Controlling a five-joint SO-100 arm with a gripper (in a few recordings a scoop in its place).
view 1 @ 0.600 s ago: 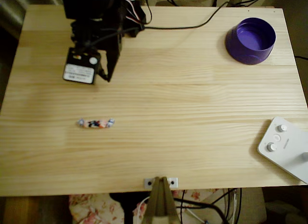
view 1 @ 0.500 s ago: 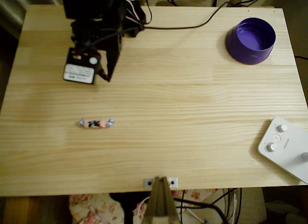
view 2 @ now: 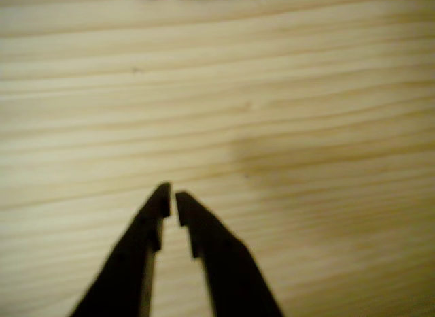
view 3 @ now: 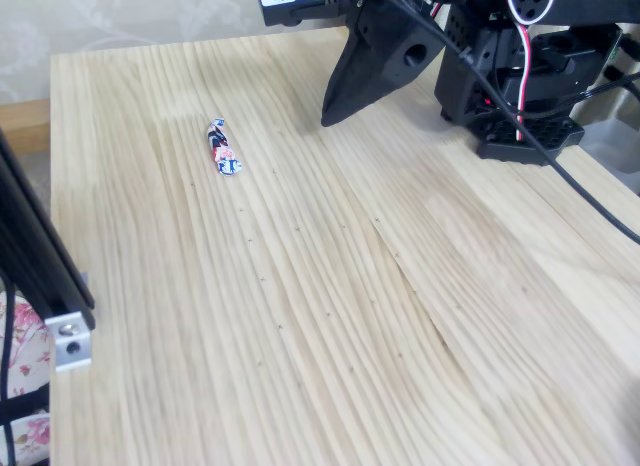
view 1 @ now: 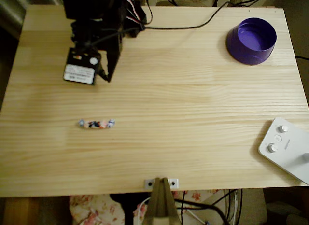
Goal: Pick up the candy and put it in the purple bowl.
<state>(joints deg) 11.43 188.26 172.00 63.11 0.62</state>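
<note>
The candy (view 1: 96,124) lies lengthwise on the left part of the table, well ahead of the empty gripper (view 1: 105,78), jaws nearly closed.

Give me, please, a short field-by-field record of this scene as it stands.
candy: lying flat on the table, apart from everything
bowl: upright at the far right corner in the overhead view, nothing inside
gripper: jaws nearly closed, holding nothing, short of the candy
white device: at the right edge
task: not started
</note>
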